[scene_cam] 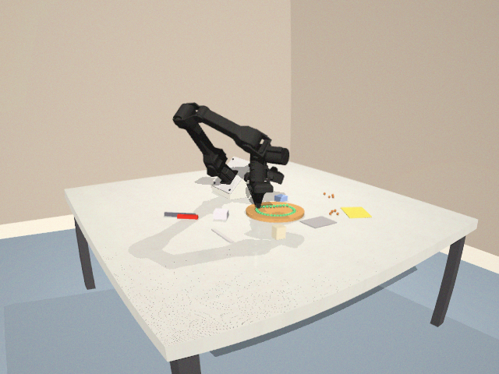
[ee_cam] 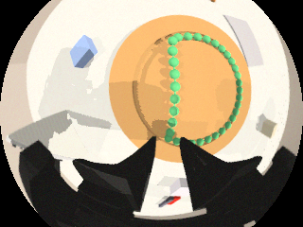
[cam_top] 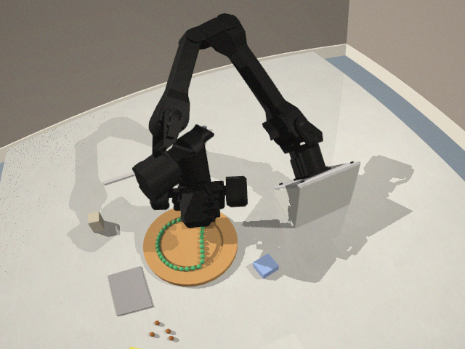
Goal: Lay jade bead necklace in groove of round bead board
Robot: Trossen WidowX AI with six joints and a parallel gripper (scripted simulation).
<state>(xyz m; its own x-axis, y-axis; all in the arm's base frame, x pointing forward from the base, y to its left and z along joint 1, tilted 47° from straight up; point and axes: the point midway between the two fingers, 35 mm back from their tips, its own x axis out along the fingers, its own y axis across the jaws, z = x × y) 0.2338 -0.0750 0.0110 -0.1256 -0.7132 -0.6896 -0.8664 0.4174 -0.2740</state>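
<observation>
The round orange bead board (cam_top: 187, 278) (scene_cam: 251, 216) (ee_cam: 122, 90) lies flat on the table. The jade bead necklace (cam_top: 202, 246) (scene_cam: 275, 215) (ee_cam: 174, 86) lies on it as a D shape. Its curved part follows the groove on the right side in the wrist view. Its other part runs nearly straight across the board's middle, and the groove left of it shows no beads. My gripper (scene_cam: 258, 207) (ee_cam: 169, 138) is open a little, low at the board's edge. The lower end of the straight run, where beads bunch, lies between or just beyond the fingertips. The top view hides the fingertips behind the arm.
A blue block (cam_top: 265, 265) (ee_cam: 83, 51) and a beige block (cam_top: 95, 221) (ee_cam: 268, 126) stand on opposite sides of the board. A grey square (cam_top: 130, 291) (scene_cam: 318, 221), brown beads (cam_top: 168, 331), a yellow sheet (scene_cam: 355, 212), a white block (scene_cam: 221, 214) and a red-and-grey object (scene_cam: 187, 216) lie around.
</observation>
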